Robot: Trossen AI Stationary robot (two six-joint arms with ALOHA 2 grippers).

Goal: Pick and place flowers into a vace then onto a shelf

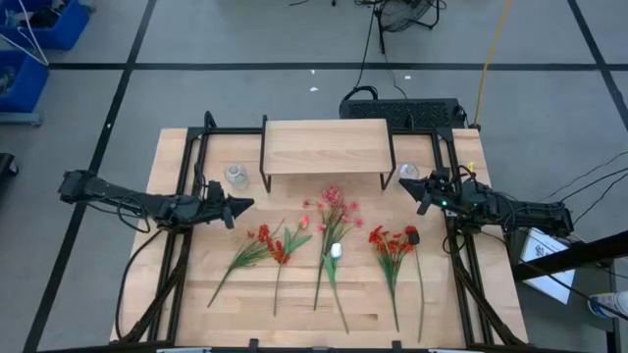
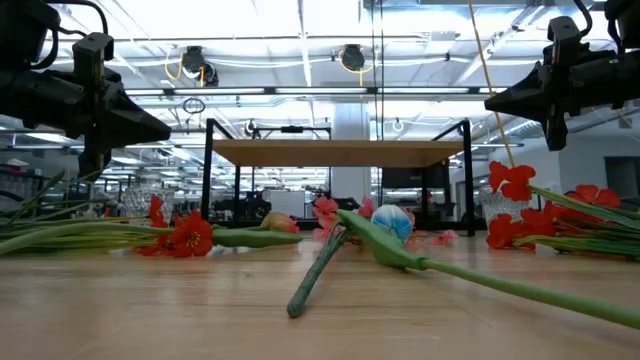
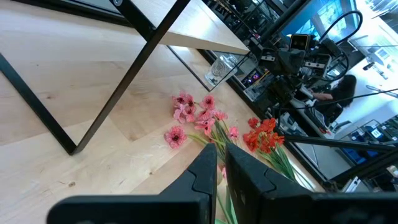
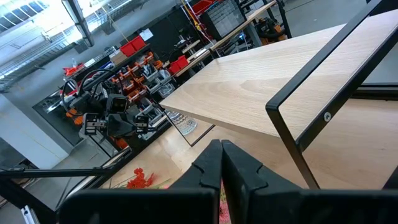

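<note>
Several flowers lie flat on the tabletop in front of the shelf [image 1: 326, 145]: a red spray [image 1: 267, 245] at the left, a pink spray [image 1: 334, 204] with a white bud [image 1: 336, 250] in the middle, and a red spray [image 1: 392, 243] at the right. One small glass vase [image 1: 236, 176] stands by the shelf's left leg and another [image 1: 409, 173] by its right leg. My left gripper [image 1: 245, 205] hovers shut at the table's left and points at the flowers [image 3: 193, 115]. My right gripper [image 1: 404, 184] hovers shut at the right, beside the shelf [image 4: 267, 87].
Black frame rails [image 1: 186, 186] run along both sides of the table beneath the arms. The shelf's thin black legs [image 3: 124, 81] stand on the tabletop. Bare wood [image 1: 294, 304] lies between the stems and the near edge. A black box [image 1: 402, 110] sits behind the table.
</note>
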